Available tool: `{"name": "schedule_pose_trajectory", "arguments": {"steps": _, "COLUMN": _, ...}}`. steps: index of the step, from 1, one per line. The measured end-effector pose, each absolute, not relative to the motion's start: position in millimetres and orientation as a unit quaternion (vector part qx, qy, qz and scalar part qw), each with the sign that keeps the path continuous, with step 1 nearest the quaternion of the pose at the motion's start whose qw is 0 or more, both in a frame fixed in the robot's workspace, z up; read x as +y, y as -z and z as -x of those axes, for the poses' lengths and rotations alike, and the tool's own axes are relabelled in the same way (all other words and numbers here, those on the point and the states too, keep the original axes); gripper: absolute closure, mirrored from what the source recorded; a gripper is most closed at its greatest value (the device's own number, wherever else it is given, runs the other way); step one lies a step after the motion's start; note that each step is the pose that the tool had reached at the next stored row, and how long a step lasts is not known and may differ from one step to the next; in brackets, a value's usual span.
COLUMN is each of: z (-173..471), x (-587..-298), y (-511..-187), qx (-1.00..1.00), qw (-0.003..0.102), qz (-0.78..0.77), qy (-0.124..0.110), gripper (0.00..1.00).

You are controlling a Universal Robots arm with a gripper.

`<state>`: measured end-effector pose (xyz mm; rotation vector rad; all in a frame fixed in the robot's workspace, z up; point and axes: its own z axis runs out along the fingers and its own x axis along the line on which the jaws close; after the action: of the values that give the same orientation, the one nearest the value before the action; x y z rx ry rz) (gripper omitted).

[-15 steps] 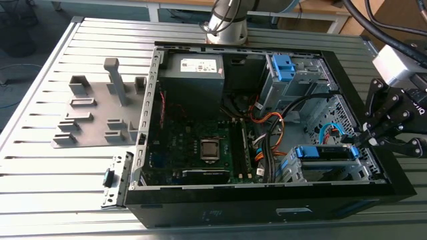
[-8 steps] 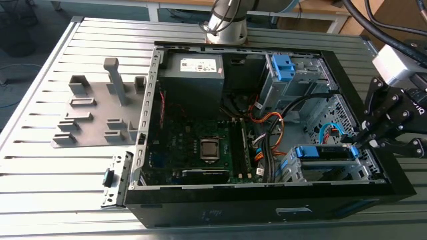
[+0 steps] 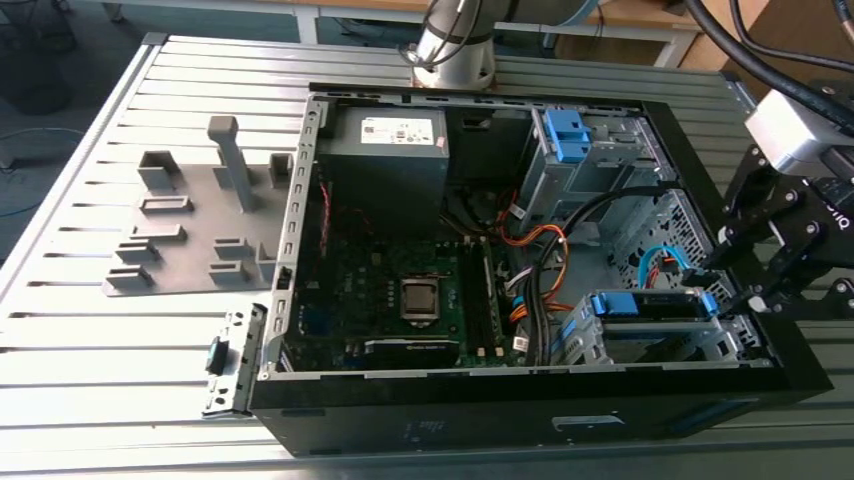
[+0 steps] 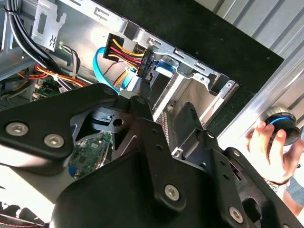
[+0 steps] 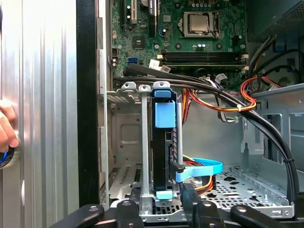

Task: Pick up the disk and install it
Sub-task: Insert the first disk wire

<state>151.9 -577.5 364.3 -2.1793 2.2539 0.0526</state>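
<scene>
On the exterior view's left, a grey moulded fixture plate [image 3: 187,235] with upright posts lies on the ribbed aluminium table [image 3: 80,340], with bare slats all around it. Next sits the open black computer case [image 3: 534,425]. Its thin sheet-metal rim frames a boxy grey power supply [image 3: 387,150], a dark green motherboard [image 3: 387,290] and a tangle of orange, black and blue cables [image 3: 534,270] that crowds the middle. Toward the right, the disk [image 3: 647,303] stands on edge inside the perforated metal drive cage [image 3: 667,345], its bright blue plastic bracket showing on top. In the first wrist view the disk [image 5: 161,142] sits snugly between the cage's slim rails. The black gripper [image 3: 754,297] hangs at the case's right wall just beside the disk, its fingers [image 5: 192,204] spread apart and gripping nothing.
</scene>
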Motion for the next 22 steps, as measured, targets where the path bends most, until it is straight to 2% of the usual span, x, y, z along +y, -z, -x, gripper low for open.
{"name": "schedule_pose_trajectory", "arguments": {"steps": 22, "z": -164.6, "x": -550.4, "y": -337.8, "qx": 0.718, "qw": 0.0, "qz": 0.696, "qy": -0.014, "gripper": 0.53}}
